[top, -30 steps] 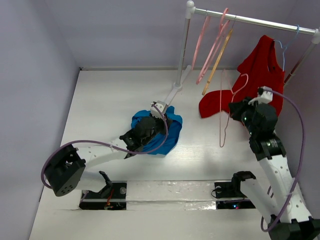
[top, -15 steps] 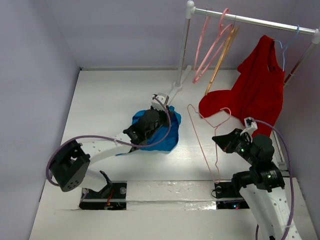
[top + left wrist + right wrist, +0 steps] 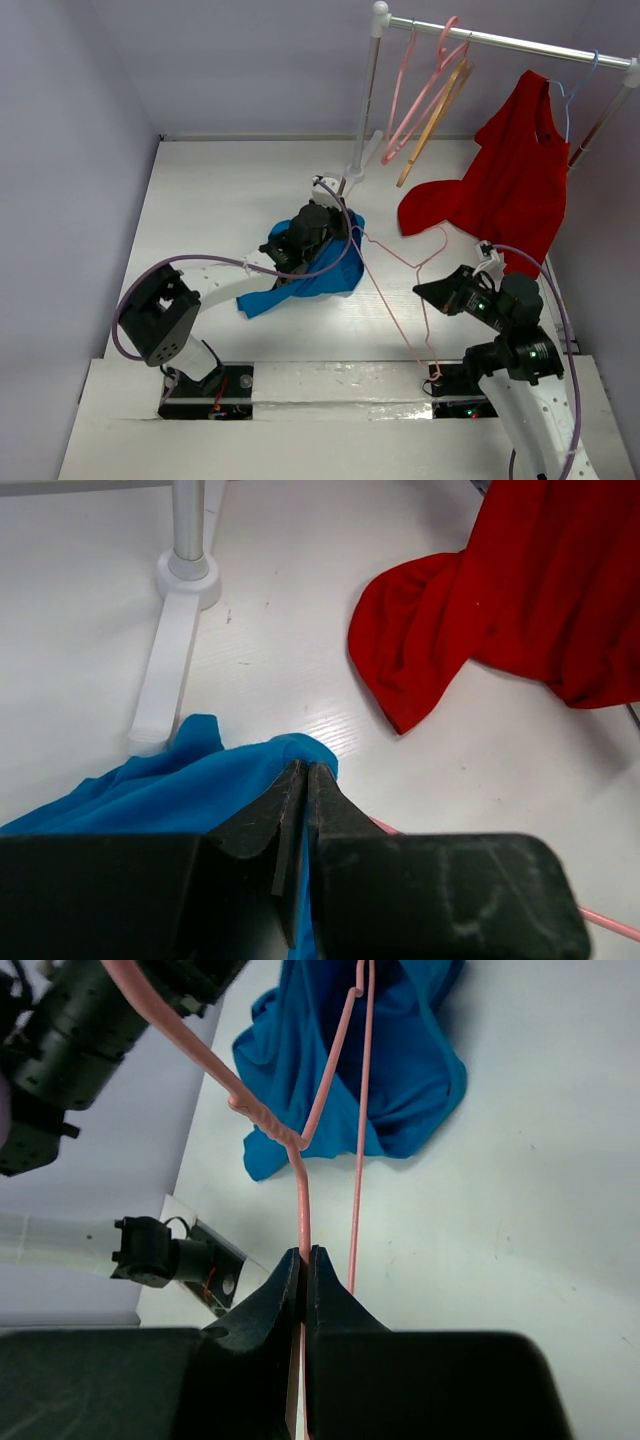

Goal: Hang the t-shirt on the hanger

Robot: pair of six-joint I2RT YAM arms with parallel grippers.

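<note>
The bright blue t-shirt [image 3: 312,275] is bunched on the white table, partly lifted. My left gripper [image 3: 325,222] is shut on its upper edge; in the left wrist view the blue cloth [image 3: 160,795] sits between the closed jaws [image 3: 305,770]. My right gripper [image 3: 428,291] is shut on one shoulder of a thin pale pink hanger [image 3: 395,270], whose frame reaches left to the t-shirt. In the right wrist view the hanger [image 3: 300,1140] runs up from the closed jaws [image 3: 304,1255] over the t-shirt [image 3: 400,1070].
A white clothes rail [image 3: 500,40] stands at the back right with more pink hangers [image 3: 420,95], a tan wooden hanger [image 3: 432,125] and a red garment [image 3: 510,170] on a pale blue hanger [image 3: 575,85]. The rail's foot [image 3: 352,175] lies just behind the t-shirt.
My right gripper has swung the pink hanger leftward and down until its frame reaches the t-shirt. My left gripper has lifted the t-shirt's edge up and back, drawing the cloth out.
</note>
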